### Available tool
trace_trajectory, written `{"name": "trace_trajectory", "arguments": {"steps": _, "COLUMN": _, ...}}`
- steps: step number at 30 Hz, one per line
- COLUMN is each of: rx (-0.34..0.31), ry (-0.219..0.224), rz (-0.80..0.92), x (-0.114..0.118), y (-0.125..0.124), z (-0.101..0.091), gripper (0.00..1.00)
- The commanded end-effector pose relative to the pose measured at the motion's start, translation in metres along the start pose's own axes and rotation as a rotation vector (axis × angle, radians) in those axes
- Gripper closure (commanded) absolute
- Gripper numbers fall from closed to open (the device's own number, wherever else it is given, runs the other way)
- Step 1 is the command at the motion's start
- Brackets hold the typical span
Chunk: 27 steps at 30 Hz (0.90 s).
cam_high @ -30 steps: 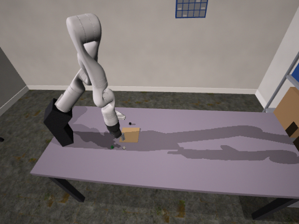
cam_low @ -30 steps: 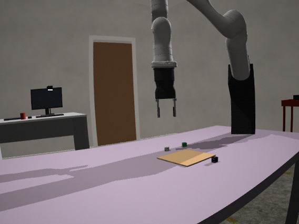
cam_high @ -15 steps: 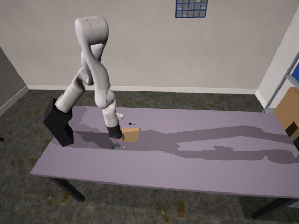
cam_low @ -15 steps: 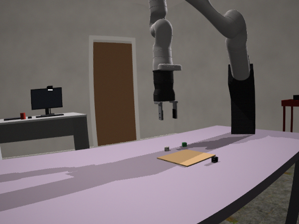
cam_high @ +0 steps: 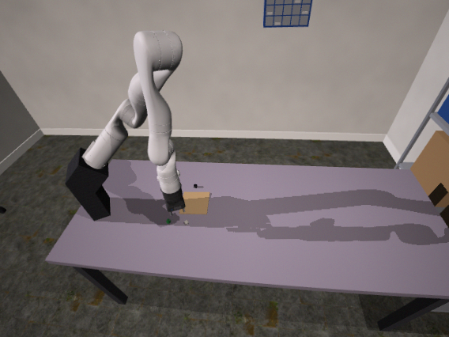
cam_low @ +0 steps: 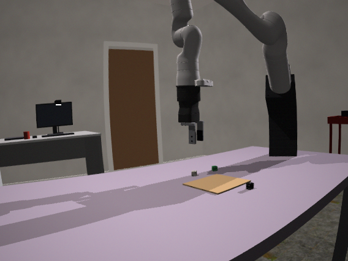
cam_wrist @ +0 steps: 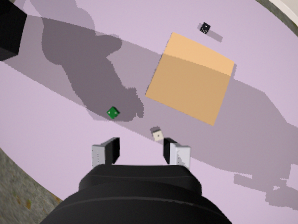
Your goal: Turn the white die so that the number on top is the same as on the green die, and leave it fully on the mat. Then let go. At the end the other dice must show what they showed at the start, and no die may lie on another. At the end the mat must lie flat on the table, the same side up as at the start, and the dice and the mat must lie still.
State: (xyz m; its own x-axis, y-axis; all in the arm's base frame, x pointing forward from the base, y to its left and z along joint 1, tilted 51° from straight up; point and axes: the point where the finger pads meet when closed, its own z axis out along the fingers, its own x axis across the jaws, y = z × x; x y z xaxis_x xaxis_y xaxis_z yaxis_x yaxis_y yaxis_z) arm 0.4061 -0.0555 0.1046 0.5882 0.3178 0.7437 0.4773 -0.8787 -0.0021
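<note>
The white die (cam_high: pixel 186 222) lies on the purple table just off the near edge of the tan mat (cam_high: pixel 195 202); it also shows in the exterior view (cam_low: pixel 194 173) and in the wrist view (cam_wrist: pixel 157 133). The green die (cam_high: pixel 168 221) lies on the table to its left, also off the mat (cam_low: pixel 217 182), and it shows in the other two views (cam_low: pixel 214 168) (cam_wrist: pixel 113 113). A black die (cam_high: pixel 195 185) (cam_wrist: pixel 205 27) sits on the table beyond the mat's far side. My gripper (cam_low: pixel 195 135) (cam_wrist: pixel 141 147) hangs open and empty well above the table, roughly over the white die.
The arm's black base block (cam_high: pixel 88 184) stands at the table's left end. A brown box (cam_high: pixel 432 166) sits at the far right end. The mat (cam_wrist: pixel 190 76) lies flat.
</note>
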Motion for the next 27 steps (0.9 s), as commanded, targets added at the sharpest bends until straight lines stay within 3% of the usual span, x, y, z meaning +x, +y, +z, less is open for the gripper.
{"name": "trace_trajectory", "arguments": {"steps": 1, "rx": -0.004, "ry": 0.000, "rz": -0.127, "x": 0.003, "y": 0.000, "z": 0.003, "gripper": 0.00}}
{"name": "trace_trajectory", "arguments": {"steps": 9, "rx": -0.008, "ry": 0.003, "rz": -0.520, "x": 0.002, "y": 0.002, "z": 0.010, "gripper": 0.00}}
{"name": "trace_trajectory", "arguments": {"steps": 12, "rx": -0.008, "ry": 0.003, "rz": -0.521, "x": 0.002, "y": 0.002, "z": 0.010, "gripper": 0.00}}
{"name": "trace_trajectory", "arguments": {"steps": 27, "rx": -0.006, "ry": 0.025, "rz": -1.202, "x": 0.009, "y": 0.005, "z": 0.019, "gripper": 0.00}}
